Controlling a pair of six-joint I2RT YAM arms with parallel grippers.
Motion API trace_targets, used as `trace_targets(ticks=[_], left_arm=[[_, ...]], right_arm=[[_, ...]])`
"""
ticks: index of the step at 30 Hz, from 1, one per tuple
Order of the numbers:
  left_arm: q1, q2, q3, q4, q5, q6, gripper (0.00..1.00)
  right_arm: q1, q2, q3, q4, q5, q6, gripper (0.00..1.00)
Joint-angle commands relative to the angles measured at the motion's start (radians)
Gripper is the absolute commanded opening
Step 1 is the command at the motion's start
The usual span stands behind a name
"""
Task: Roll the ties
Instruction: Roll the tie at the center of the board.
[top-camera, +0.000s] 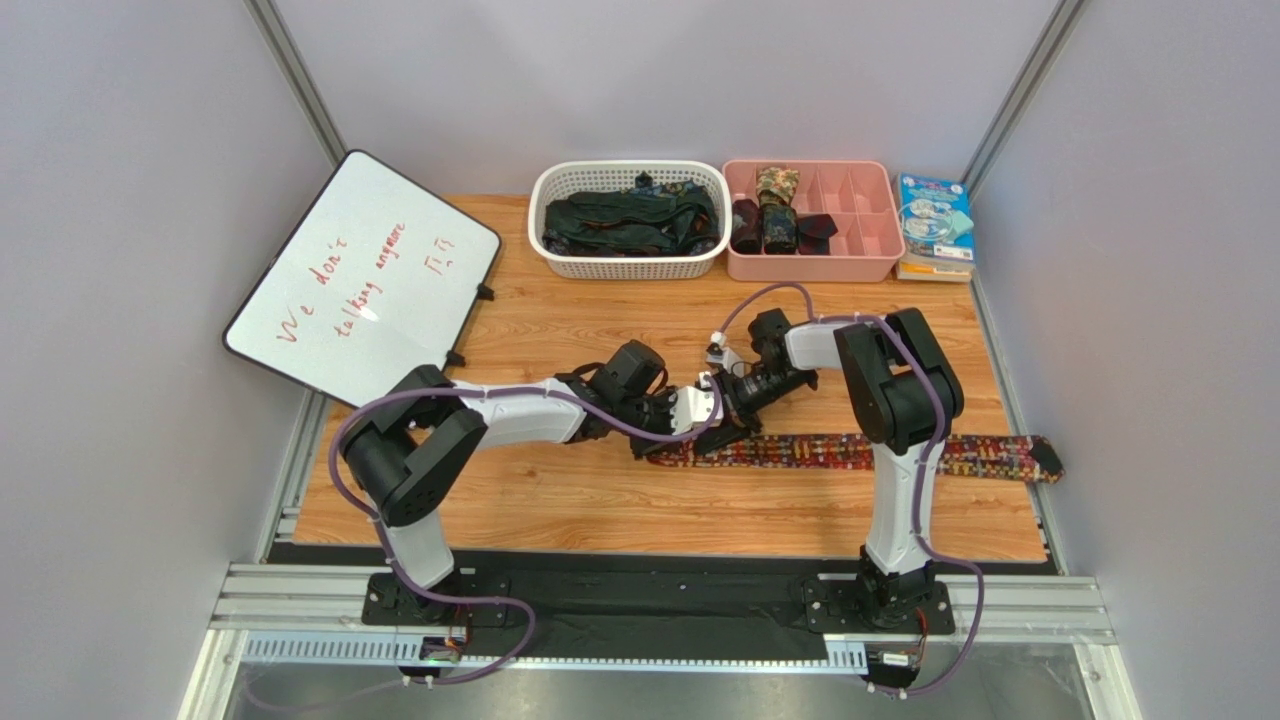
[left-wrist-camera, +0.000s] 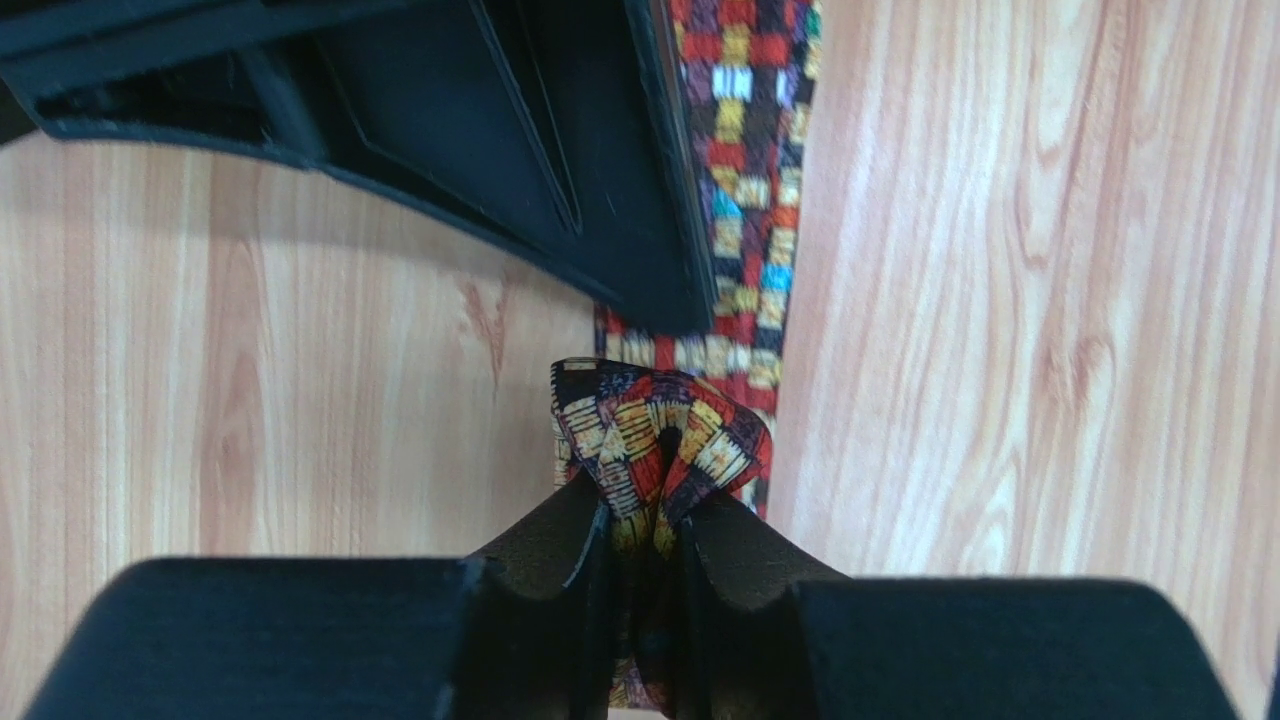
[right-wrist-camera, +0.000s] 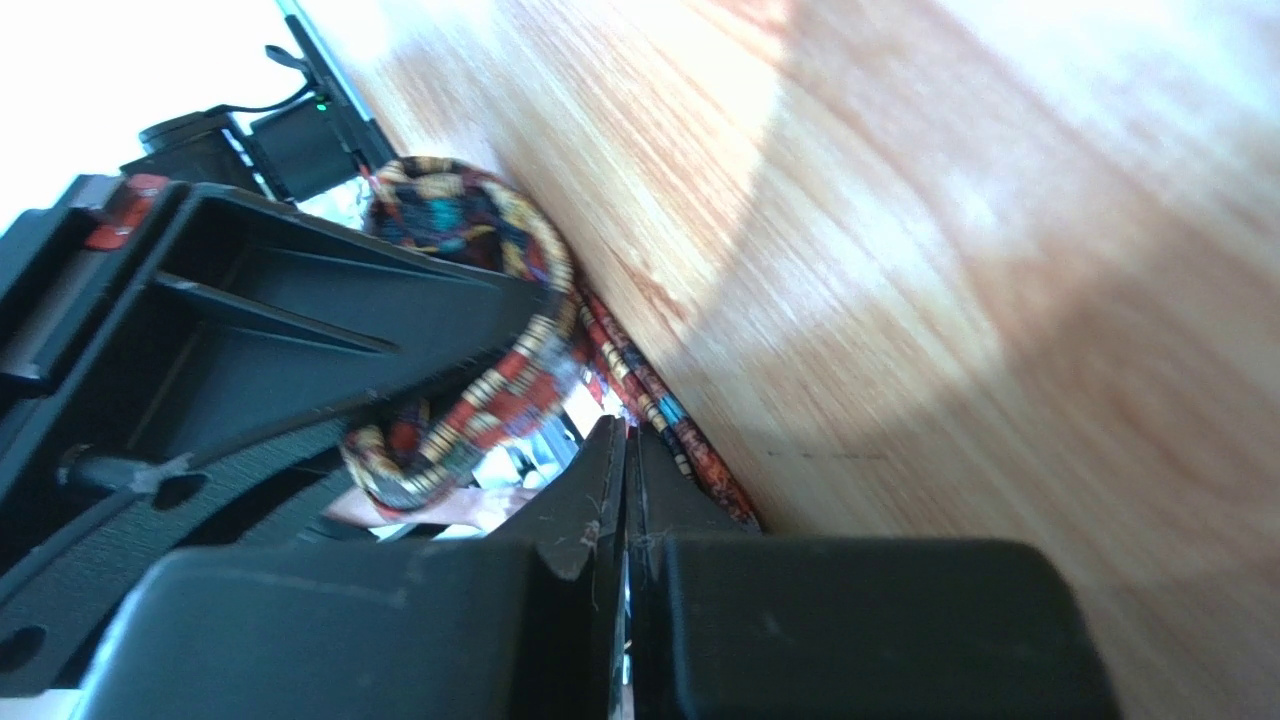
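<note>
Left tool (left-wrist-camera: 649, 543) is gripping the bunched end of the patterned tie (left-wrist-camera: 661, 438). Its fingers (left-wrist-camera: 559, 548) are pressing a fold of the fabric between them, so the cloth is puffing out just ahead of the tips. The right tool (right-wrist-camera: 625, 477) is sitting clenched with nothing visible between its tips, close in front of the left tool, and a loose loop of the tie is curling beside it. From the left tool the rest of the tie is running straight ahead, flat on the counter (left-wrist-camera: 1022, 300), and on past the right tool.

Judging by how the fold is crumpling, the tie is behaving as light, soft, limp cloth. It is offering no stiffness of its own, so any coil is likely to be springing open unless something is pinning it. The weave is probably sliding easily over the smooth wood, which is helping the strip feed in but also letting it skew. The sensible hold seems to be right at the folded end, across the full width, with the second tool steadying the flat strip just ahead of the coil rather than pinching an edge.

Well beyond both tools, dark ties (top-camera: 631, 222) are lying heaped in a white basket (top-camera: 559, 258), and rolled ties (top-camera: 777, 203) are standing in a pink tray (top-camera: 887, 180).
</note>
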Motion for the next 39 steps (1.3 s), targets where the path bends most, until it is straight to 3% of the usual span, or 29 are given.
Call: trace_targets(ticks=[1, 12, 16, 19, 25, 31, 39], left_arm=[[0.009, -0.090, 0.005, -0.119, -0.010, 0.046, 0.20], [-0.005, -0.058, 0.101, -0.293, -0.015, 0.087, 0.26], [-0.018, 0.031, 0.175, -0.345, -0.102, 0.055, 0.28], [-0.025, 0.048, 0.189, -0.351, -0.125, 0.046, 0.28], [-0.040, 0.054, 0.184, -0.350, -0.141, 0.038, 0.28], [-0.044, 0.063, 0.184, -0.348, -0.147, 0.024, 0.29], [-0.045, 0.051, 0.169, -0.344, -0.116, 0.039, 0.38]], right_arm=[[-0.007, 0.016, 0.032, -0.092, 0.118, -0.060, 0.00], [-0.009, 0.003, 0.091, -0.120, 0.092, -0.048, 0.03], [-0.033, -0.112, 0.073, -0.109, -0.006, 0.004, 0.34], [-0.035, -0.152, 0.042, -0.067, -0.084, 0.059, 0.41], [-0.033, -0.195, -0.024, 0.050, -0.118, 0.205, 0.48], [-0.006, -0.177, -0.058, 0.088, -0.089, 0.217, 0.50], [0.026, -0.086, -0.012, 0.124, 0.003, 0.228, 0.47]])
